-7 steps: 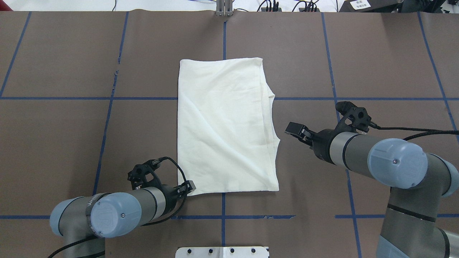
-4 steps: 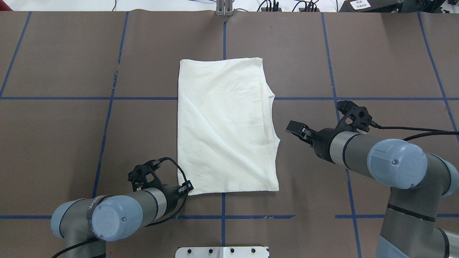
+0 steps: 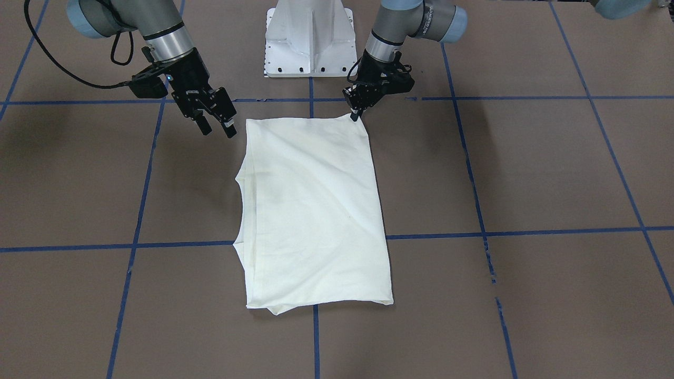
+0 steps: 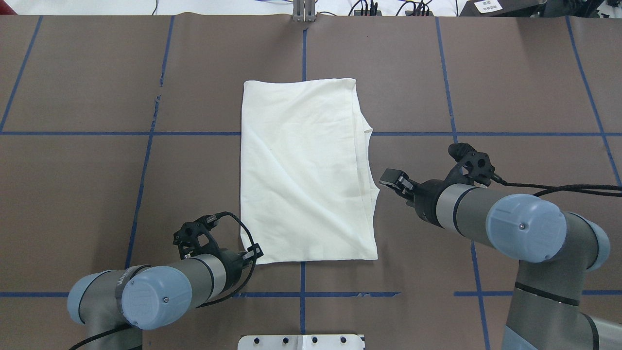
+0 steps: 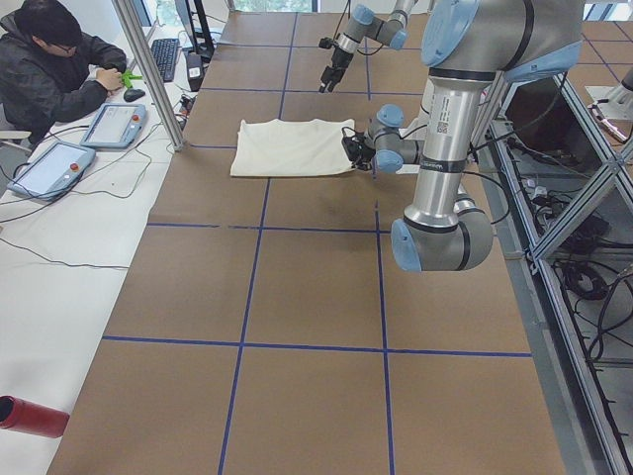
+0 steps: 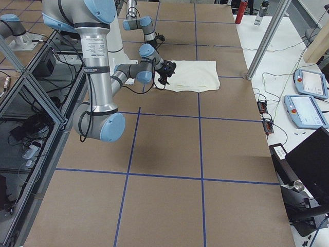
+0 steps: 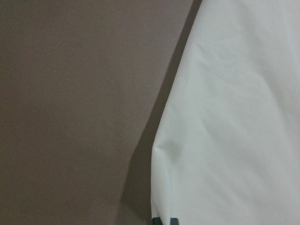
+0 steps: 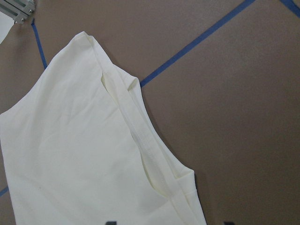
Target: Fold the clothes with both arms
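Note:
The cream-white shirt (image 4: 306, 170) lies folded into a rectangle, plain side up, in the middle of the table; its print is hidden. My left gripper (image 4: 256, 252) is at the shirt's near left corner and shut on that corner; it also shows in the front view (image 3: 357, 113). In the left wrist view the cloth (image 7: 225, 117) runs down to the closed fingertips. My right gripper (image 4: 388, 177) is open and empty, hovering just right of the shirt's layered right edge (image 8: 140, 136). In the front view it (image 3: 218, 131) hangs beside the near corner.
The white pedestal base (image 3: 309, 37) stands at the robot's edge of the table. Blue tape lines (image 4: 141, 194) mark a grid on the brown table cover. An operator (image 5: 54, 59) sits with tablets beyond the far side, near a metal post (image 5: 148, 69).
My right arm has swung a little towards the shirt and the robot's side, bringing the open gripper closer to the shirt's right edge. The left gripper has barely moved.

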Motion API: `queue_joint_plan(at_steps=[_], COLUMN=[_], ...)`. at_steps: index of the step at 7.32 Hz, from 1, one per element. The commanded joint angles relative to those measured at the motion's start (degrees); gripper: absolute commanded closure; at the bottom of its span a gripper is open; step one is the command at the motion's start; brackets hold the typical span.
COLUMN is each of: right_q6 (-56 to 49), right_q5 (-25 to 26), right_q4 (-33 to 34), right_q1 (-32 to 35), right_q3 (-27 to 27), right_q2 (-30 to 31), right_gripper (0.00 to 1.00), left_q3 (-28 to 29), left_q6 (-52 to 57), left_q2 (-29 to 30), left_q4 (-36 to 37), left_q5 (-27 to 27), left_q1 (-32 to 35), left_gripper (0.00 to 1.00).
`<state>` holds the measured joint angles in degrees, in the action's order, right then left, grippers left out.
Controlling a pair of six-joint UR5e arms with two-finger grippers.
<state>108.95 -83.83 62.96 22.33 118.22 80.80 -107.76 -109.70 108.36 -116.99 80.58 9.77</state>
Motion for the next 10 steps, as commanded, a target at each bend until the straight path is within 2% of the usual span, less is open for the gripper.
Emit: queue_joint_plan(at_steps=[1,3,6,10], right_q6=[3.1,3.1,2.9,6.9], right_q5=[3.8,5.3,5.3,5.2], right_q4=[8.8,14.0,18.3,18.8], right_q1=[-4.8,-5.7,-7.0,-8.5], right_q3=[-1.1,-7.8,-9.8,-9.1], right_q2=[-4.1,-11.6,-12.0,-13.5], right_gripper=[0.19,0.18,0.18,0.18], left_q3=[-0.7,-0.9,-1.0,-0.9], left_q6=[0.0,-0.1,-0.1,-0.2], left_q2=[0.0,0.0,-0.1,-0.1], left_q4=[0.0,0.0,0.0,0.0], left_q5=[0.0,0.1,0.2,0.1], left_q1=[0.0,0.1,0.0,-0.2], left_gripper=[1.0,1.0,1.0,1.0])
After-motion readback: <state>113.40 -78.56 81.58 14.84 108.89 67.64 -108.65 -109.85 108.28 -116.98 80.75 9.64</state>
